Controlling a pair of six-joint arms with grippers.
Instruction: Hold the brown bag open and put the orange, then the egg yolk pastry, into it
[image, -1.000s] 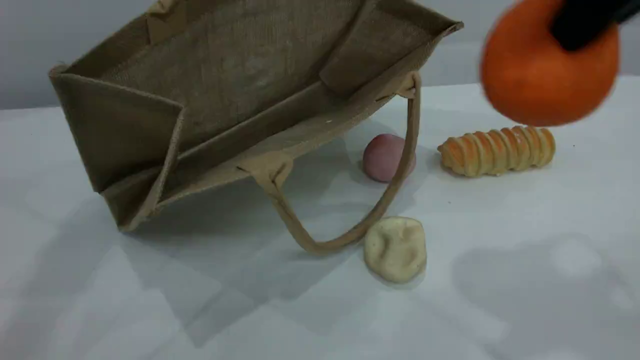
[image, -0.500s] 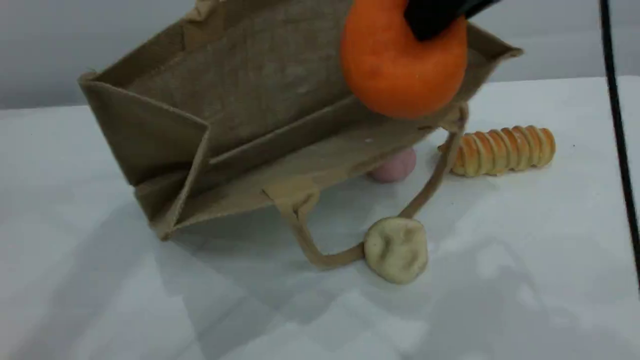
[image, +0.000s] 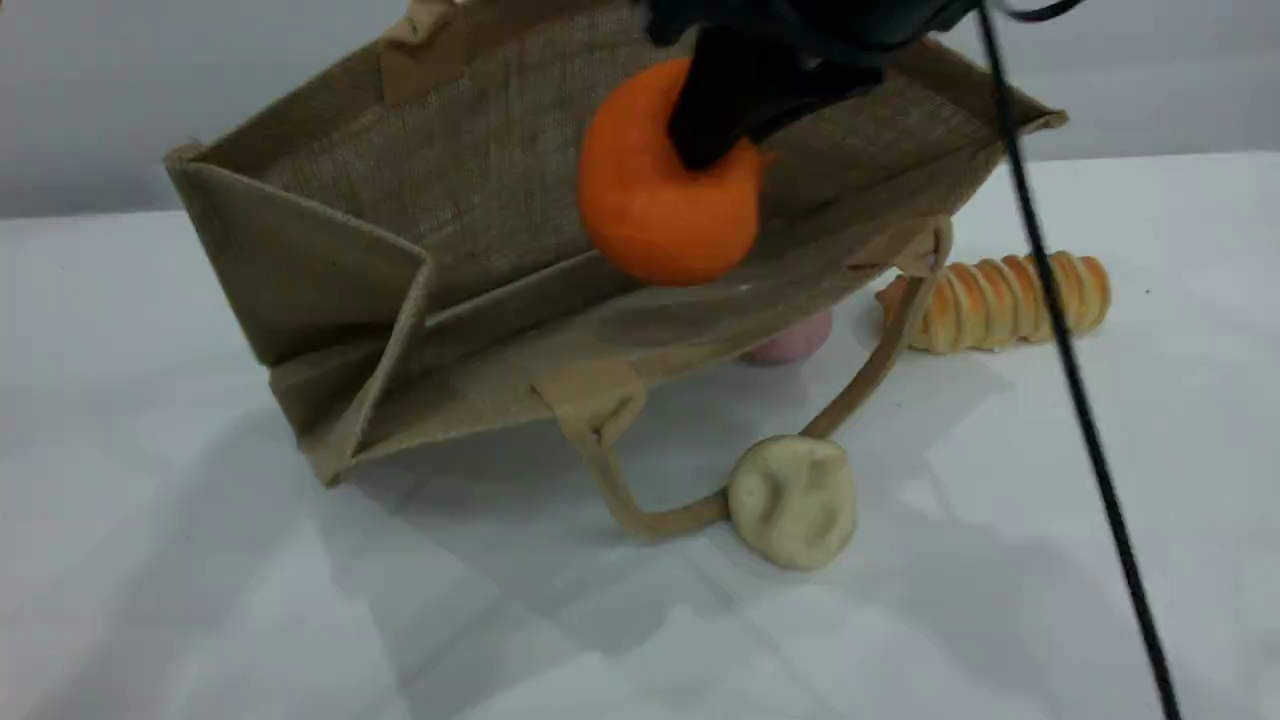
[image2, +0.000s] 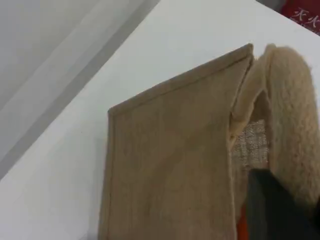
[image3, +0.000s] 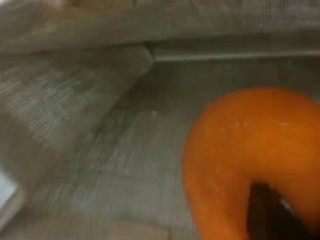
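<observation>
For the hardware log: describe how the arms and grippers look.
Right gripper: matte black, a broad finger tapering to a blunt tip under a bulky dark body. A thin black cable hangs across the scene view beside it. Left gripper: only a black rounded fingertip shows. No markings visible on either.

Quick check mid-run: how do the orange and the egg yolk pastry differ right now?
The orange is bright orange and matte; the egg yolk pastry is pale cream with a dented top. The orange looks larger than the pastry. The orange hangs from the right gripper inside the mouth of the brown bag, while the pastry lies on the table outside the bag, by its handle. Both are roundish.
</observation>
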